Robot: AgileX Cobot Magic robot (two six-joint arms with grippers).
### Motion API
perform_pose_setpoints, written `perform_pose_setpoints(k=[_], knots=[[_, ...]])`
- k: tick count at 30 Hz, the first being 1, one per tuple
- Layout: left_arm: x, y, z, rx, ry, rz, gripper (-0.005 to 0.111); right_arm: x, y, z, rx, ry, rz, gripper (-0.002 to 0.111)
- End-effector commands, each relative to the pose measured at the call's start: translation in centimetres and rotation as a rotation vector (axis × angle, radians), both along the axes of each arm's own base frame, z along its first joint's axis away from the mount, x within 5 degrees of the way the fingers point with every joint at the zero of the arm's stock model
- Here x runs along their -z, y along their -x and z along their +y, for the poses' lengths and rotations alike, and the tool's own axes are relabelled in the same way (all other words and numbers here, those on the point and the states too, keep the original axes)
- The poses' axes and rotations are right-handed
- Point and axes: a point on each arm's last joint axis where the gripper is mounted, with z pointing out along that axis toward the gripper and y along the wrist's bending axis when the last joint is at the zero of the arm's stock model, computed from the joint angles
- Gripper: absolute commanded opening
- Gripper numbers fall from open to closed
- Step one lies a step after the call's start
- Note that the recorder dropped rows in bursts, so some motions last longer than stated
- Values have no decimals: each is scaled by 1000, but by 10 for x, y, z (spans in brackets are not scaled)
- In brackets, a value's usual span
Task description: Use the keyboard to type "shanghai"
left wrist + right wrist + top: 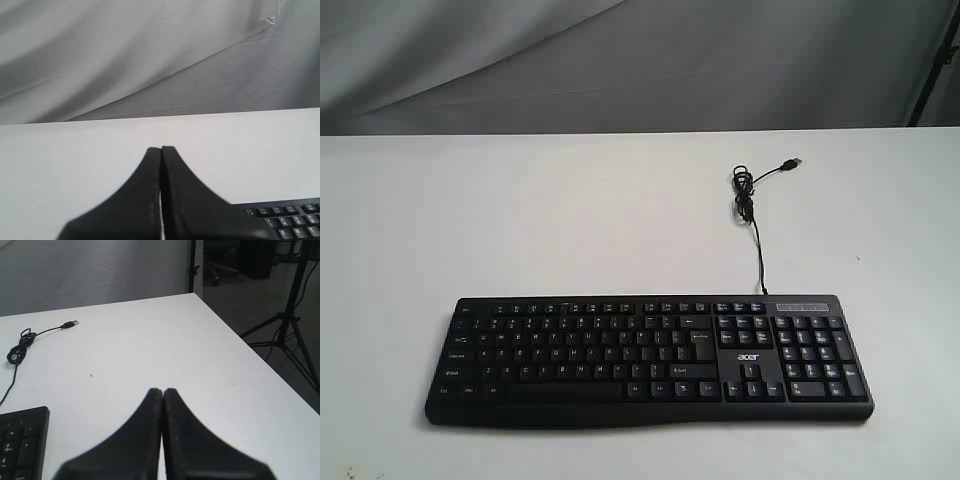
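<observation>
The wide black keyboard (650, 358) with white legends and an "acer" logo lies near the table's front edge. Its thin black USB cable (752, 205) runs back from it, coiled, with the plug lying free. Neither arm shows in the exterior view. In the left wrist view my left gripper (161, 148) is shut with nothing in it, above bare table, and a corner of the keyboard (290, 220) shows beside it. My right gripper (163, 390) is shut and empty too, off the keyboard's number-pad end (22, 440), with the cable (20, 347) farther off.
The white table (620, 220) ends at a grey cloth backdrop (620, 60) behind. Past the table's right edge stand black tripod legs (285, 325) on a dark floor.
</observation>
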Motion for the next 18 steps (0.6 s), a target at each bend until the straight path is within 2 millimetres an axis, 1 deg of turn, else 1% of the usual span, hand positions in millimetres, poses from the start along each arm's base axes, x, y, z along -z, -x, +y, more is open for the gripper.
perform_pose_setpoints(k=[1, 8, 9, 10, 11, 13, 15, 18], knots=[[0, 0, 0, 7, 4, -7, 0, 1, 0, 0, 7, -1, -3, 0], [0, 0, 0, 7, 4, -7, 0, 1, 0, 0, 7, -1, -3, 0], [0, 0, 0, 7, 4, -7, 0, 0, 0, -1, 5, 24, -6, 0], [0, 0, 0, 7, 4, -7, 0, -5, -1, -2, -1, 94, -52, 0], [0, 0, 0, 7, 4, -7, 0, -13, -2, -1, -4, 124, -137, 0], [0, 0, 0, 7, 4, -7, 0, -29, -3, 0, -8, 84, -320, 0], [0, 0, 0, 7, 4, -7, 0, -44, 0, 1, -10, 82, -494, 0], [0, 0, 0, 7, 4, -7, 0, -59, 5, 2, -15, 102, -668, 0]])
